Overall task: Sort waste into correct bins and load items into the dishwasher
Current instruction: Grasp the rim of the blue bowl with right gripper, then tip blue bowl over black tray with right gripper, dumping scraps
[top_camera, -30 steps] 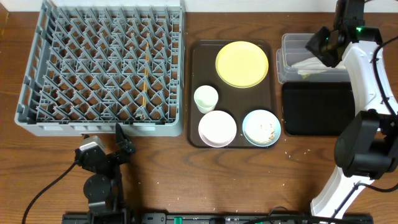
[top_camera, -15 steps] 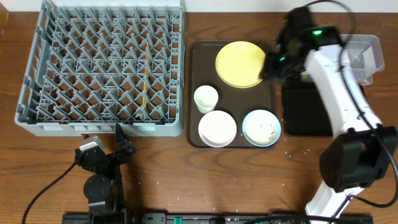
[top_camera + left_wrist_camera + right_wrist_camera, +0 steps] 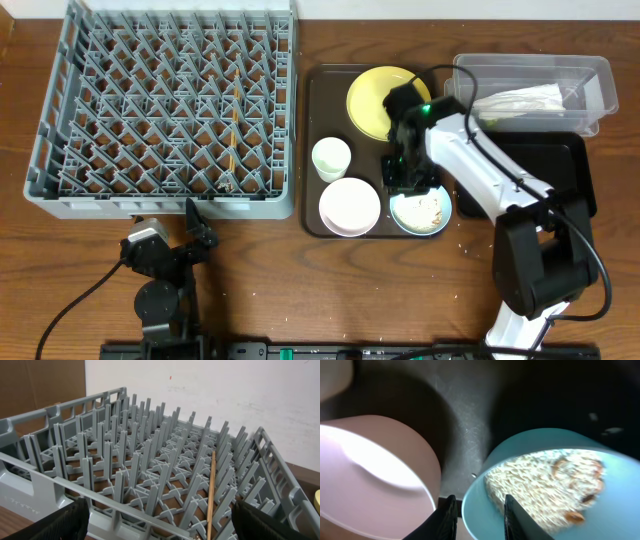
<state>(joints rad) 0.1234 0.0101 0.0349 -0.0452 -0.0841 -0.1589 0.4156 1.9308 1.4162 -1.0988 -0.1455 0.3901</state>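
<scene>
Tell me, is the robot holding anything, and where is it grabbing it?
Nothing is gripped yet. The right gripper straddles the light blue bowl's rim, one finger inside, one outside, with a gap showing. The left gripper is open and empty.

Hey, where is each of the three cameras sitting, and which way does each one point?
Overhead: above the table, looking straight down on the rack, brown tray, tub and black tray; both arms show.
Left wrist: low at the near edge, looking level across the rack; the open left gripper frames the lower corners.
Right wrist: just over the brown tray, looking down at the blue bowl and white bowl; the right gripper straddles the blue bowl's rim.
Shared: the overhead and right wrist views both show the two bowls.
</scene>
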